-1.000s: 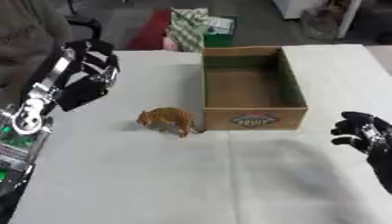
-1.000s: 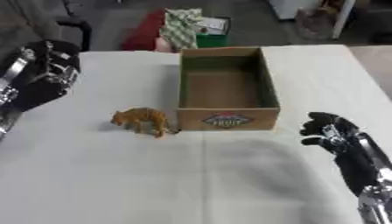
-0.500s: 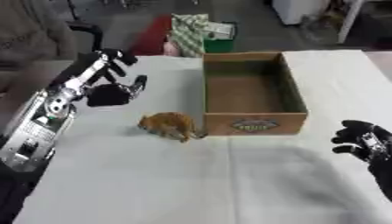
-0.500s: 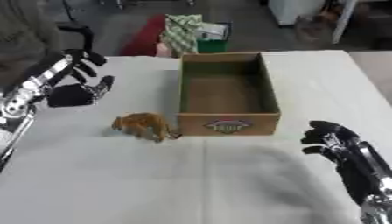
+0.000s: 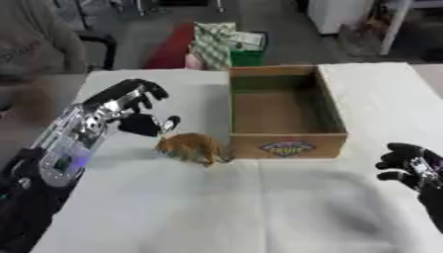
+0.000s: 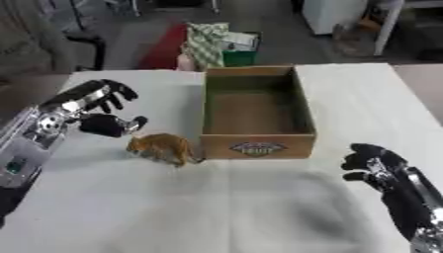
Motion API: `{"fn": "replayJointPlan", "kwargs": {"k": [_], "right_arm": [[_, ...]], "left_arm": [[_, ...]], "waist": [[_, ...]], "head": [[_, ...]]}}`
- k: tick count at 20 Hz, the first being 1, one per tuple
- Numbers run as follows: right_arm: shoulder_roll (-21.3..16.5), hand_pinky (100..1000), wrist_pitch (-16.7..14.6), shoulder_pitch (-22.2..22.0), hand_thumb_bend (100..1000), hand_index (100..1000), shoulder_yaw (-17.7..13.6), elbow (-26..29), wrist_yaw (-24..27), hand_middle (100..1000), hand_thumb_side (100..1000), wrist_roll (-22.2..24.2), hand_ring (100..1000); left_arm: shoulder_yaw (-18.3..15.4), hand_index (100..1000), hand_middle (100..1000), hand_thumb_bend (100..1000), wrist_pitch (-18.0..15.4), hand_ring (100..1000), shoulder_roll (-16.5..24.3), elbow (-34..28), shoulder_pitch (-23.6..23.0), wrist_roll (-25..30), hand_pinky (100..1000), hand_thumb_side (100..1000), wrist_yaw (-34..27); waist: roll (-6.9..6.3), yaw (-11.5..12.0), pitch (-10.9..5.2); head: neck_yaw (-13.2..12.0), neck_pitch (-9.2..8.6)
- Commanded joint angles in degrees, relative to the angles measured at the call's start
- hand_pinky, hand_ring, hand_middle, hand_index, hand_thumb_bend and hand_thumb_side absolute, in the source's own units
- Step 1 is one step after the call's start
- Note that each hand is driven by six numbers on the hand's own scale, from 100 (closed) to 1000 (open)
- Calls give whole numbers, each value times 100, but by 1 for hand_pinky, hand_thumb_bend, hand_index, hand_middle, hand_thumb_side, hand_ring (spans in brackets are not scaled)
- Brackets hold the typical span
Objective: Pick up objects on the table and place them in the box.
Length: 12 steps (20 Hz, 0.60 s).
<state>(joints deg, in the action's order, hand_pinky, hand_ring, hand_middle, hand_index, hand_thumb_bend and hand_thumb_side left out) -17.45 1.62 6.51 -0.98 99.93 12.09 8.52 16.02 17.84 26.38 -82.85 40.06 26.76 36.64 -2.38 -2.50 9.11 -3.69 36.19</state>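
Note:
A small orange toy animal (image 5: pixel 192 147) stands on the white table, touching the front left corner of the open cardboard box (image 5: pixel 284 109). The box is empty inside. My left hand (image 5: pixel 134 111) hovers just up and left of the toy, its fingers spread and slightly bent, its thumb pointing toward the toy, holding nothing. My right hand (image 6: pixel 376 164) rests open near the lower right, right of the box front, fingers relaxed and away from the objects.
The white table (image 5: pixel 259 207) stretches wide in front of the box. Beyond the far edge stand a green-and-white patterned bag (image 5: pixel 214 43), something red on the floor and a dark chair (image 5: pixel 86 47). A person sits at the far left.
My left hand has come down and to the right, closer to the toy. The camera has shifted a little. The toy, the box and my right hand have stayed put.

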Motion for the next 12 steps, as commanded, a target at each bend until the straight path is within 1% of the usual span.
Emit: {"fn": "replayJointPlan", "kwargs": {"k": [1,5,7,8,12], "right_arm": [[-101,632,-4,31,100,765,8,50,-57,613,606,17,677],[-99,632,-4,28,100,765,12,48,-59,612,606,21,676],[-100,632,-4,26,100,765,12,46,-64,612,606,20,676],[-99,632,-4,26,100,765,13,44,-66,612,607,20,676],[-95,632,0,22,100,765,14,37,-74,612,607,24,676]], "left_arm": [[20,842,774,408,-95,742,30,113,169,154,703,412,121],[92,858,796,447,-265,763,-29,302,231,412,722,404,163],[116,860,800,454,-384,767,-46,352,252,565,727,404,146],[130,863,805,477,-447,773,-57,367,258,644,732,411,125],[185,871,813,504,-623,783,-74,413,279,911,740,412,66]], "waist": [[5,-6,-99],[5,-9,-99],[4,-11,-98],[2,-13,-98],[-5,-20,-100]], "head": [[8,-74],[2,-107],[0,-106],[-7,-103],[-15,-80]]}}
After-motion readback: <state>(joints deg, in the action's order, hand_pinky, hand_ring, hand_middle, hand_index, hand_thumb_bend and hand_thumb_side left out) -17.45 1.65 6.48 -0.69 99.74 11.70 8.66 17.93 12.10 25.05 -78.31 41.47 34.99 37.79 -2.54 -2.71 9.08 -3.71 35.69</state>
